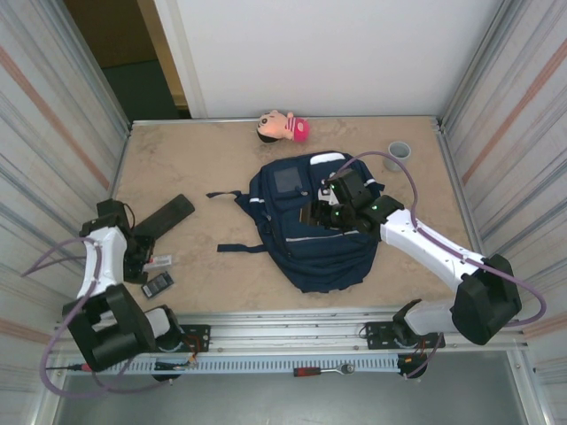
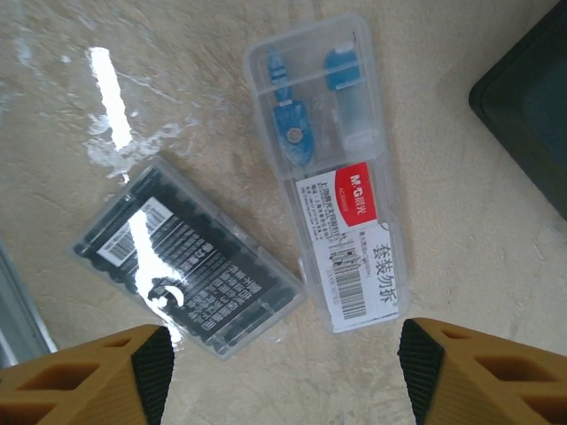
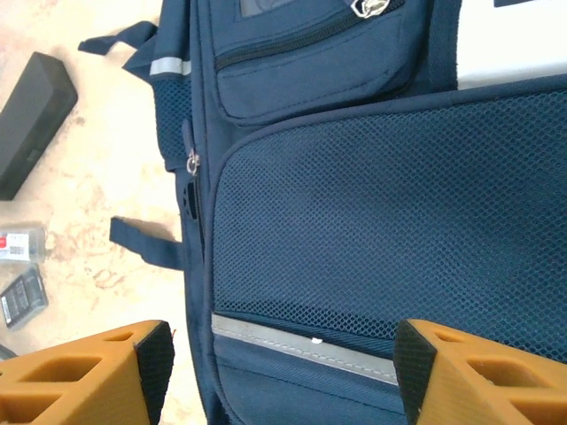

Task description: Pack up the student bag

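The navy student bag (image 1: pixel 314 235) lies flat mid-table, its mesh panel and grey reflective stripe (image 3: pixel 301 341) under my right gripper (image 3: pixel 282 372). That gripper (image 1: pixel 324 212) hovers open above the bag, with nothing between its fingers. A side zipper pull (image 3: pixel 192 162) shows at the bag's left edge. My left gripper (image 2: pixel 283 372) is open just above the table at the left (image 1: pixel 142 257). Before it lie a clear case with blue items and a red label (image 2: pixel 332 168) and a dark clear-lidded case (image 2: pixel 190 257), neither touched.
A long black case (image 1: pixel 164 215) lies at the left, its corner visible (image 2: pixel 527 106). A doll with a pink hat (image 1: pixel 283 127) rests at the back wall, and a grey cup (image 1: pixel 399 152) stands at the back right. Metal walls close both sides.
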Tool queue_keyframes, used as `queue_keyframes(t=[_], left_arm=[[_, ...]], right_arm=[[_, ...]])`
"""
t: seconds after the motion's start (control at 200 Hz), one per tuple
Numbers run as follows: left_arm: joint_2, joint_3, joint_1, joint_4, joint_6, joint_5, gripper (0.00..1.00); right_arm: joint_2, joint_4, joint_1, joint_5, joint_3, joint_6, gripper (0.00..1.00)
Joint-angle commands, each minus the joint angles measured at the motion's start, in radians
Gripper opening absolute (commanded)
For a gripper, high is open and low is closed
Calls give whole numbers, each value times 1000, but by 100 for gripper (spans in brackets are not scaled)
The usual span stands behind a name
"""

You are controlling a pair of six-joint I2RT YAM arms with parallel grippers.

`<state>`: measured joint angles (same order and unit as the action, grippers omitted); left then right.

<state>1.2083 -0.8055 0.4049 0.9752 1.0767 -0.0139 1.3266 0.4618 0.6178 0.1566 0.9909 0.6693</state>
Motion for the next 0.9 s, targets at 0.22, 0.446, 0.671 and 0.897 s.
queue_keyframes(t=[0.22,0.446,0.671,0.897], left_arm=[[96,-18,6,-70,-29,-39,71],[177,-26,5,-96,-32,-24,69],[280,-44,5,-122,-26,-45,63],[338,-48,5,-139,-23,-58,50]], right_arm=[[-9,15,-15,-5,-7,-17,67],[-11,21,-13,-12,-16,-14,67],[-12,26,-14,-26,-26,-2,67],[6,35,-21,-26,-20,-2,67]])
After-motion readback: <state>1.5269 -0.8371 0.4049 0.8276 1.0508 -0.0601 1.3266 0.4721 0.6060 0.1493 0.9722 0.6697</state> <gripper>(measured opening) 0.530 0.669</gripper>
